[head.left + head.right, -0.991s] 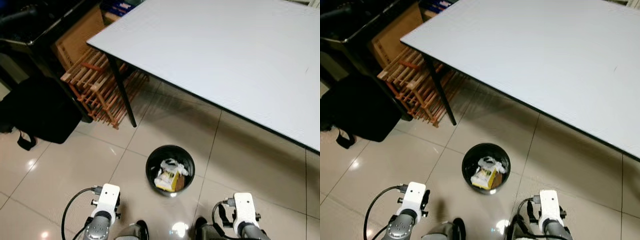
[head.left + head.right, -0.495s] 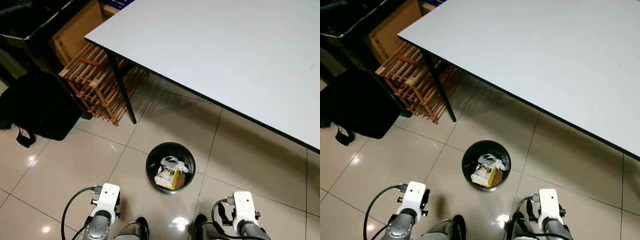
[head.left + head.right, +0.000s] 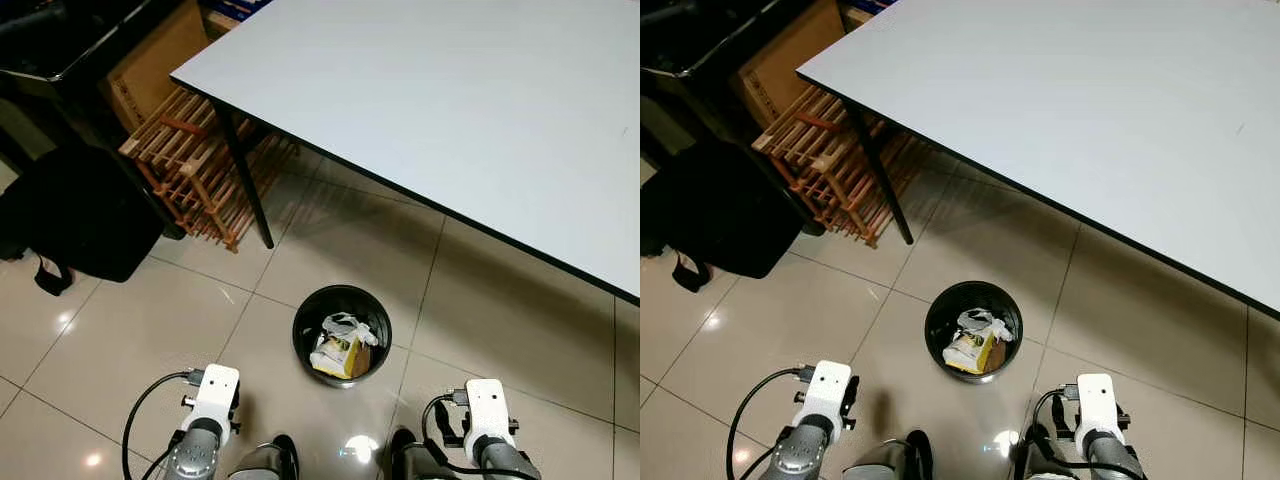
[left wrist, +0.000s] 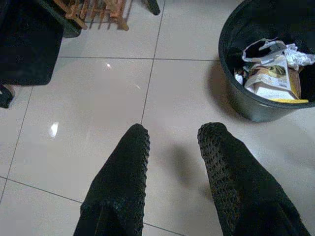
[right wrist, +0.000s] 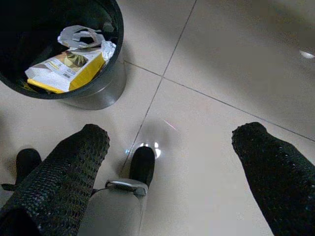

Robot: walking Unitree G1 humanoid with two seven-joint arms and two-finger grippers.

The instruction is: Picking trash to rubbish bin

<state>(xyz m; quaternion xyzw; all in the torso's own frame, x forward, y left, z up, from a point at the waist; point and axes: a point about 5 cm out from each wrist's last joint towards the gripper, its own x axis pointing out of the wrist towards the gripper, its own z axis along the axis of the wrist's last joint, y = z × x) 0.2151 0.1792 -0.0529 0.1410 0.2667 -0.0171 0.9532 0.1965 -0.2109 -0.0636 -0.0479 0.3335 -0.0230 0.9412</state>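
Hidden or cut off: my head cameras catch only the wrist housings of both arms at the lower edge of view; the far side of the table (image 3: pixel 450 110) runs out of view; the printing on the trash is too small for me to read
Rubbish bin: I see the round black rubbish bin (image 3: pixel 341 336) standing on the floor just in front of me, between my two arms and clear of the table edge
Trash: inside the bin I make out a yellow and white packet (image 5: pixel 66 71) with crumpled white wrapping (image 4: pixel 295 51) on top of it
Left gripper: the left gripper (image 4: pixel 174 147) hangs low over bare tile beside the bin, fingers apart, holding nothing
Right gripper: the right gripper (image 5: pixel 170 142) hangs over the tile on the bin's other side, fingers spread wide, holding nothing
Floor: glossy beige floor tiles (image 3: pixel 130 330) with thin grout lines and bright spots of reflected light
Room: the table has a pale top with a dark edge and a black leg (image 3: pixel 245 185); a slatted wooden rack (image 3: pixel 195 170) leans under its corner, a cardboard box (image 3: pixel 160 65) stands behind that, and a black bag (image 3: pixel 75 215) sits on the floor to my left
Writing: none I can read
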